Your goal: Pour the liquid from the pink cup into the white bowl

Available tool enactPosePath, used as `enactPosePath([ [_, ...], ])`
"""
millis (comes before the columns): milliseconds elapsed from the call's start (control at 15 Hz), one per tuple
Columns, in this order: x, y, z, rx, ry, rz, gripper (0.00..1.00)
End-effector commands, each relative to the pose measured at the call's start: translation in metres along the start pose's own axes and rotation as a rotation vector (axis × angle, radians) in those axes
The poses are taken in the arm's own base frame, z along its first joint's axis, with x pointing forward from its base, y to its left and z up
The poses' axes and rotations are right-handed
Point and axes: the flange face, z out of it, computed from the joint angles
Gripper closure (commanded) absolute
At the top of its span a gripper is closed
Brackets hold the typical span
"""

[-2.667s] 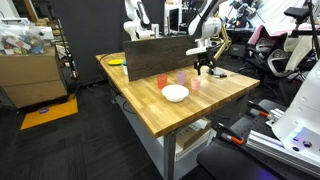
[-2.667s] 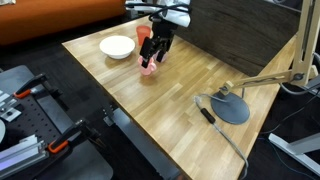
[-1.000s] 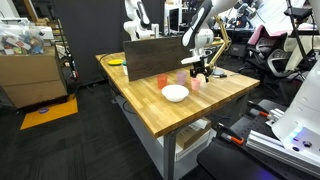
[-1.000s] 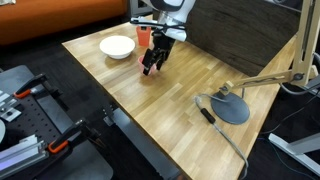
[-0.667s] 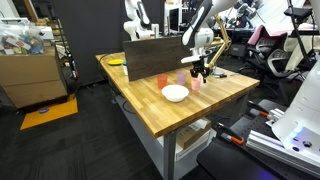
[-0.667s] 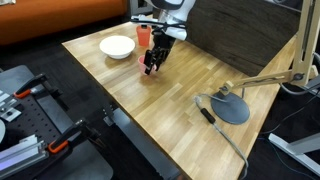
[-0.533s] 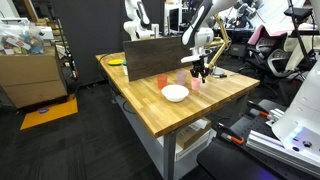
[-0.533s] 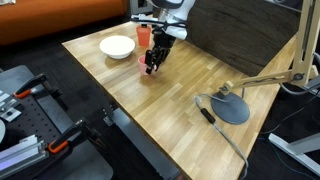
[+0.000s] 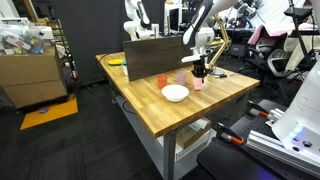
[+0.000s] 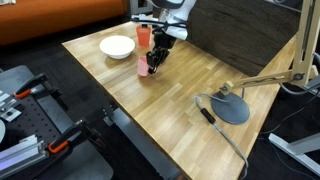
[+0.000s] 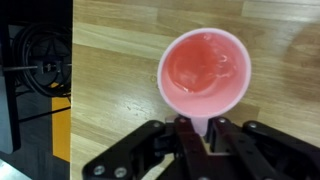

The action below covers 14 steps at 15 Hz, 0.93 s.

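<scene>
red-orange cup (image 9: 162, 80): left end of cup row, behind bowl; not involved.
white bowl (image 9: 175, 93): on table (image 9: 140, 105), in front of cups, near pink cup but apart; looks empty.
lavender cup (image 9: 182, 77): betw. red-orange & pink; keep clear.
pink cup (image 9: 197, 85): upright on wood, right end of row; wrist view suggests liquid inside.
gripper (image 11: 198, 128): clamped on pink cup's near rim.
step: grasp made, lift not yet begun, by the look.
next: lift level, carry over bowl, tip slowly; rim pinch may let cup swing.
</scene>
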Motion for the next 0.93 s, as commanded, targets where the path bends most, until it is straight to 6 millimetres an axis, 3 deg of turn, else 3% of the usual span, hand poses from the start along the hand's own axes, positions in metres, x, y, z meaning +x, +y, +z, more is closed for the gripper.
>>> enactPosePath([
  [0, 0.003, 0.013, -0.01, 0.036, -0.008, 0.03, 0.96],
  [467, -0.002, 0.024, -0.037, 0.041, 0.11, -0.011, 0.96],
  [667, -0.018, 0.022, -0.046, 0.005, 0.242, -0.045, 0.96],
  [867, -0.047, 0.015, -0.056, -0.004, 0.364, -0.114, 0.96],
])
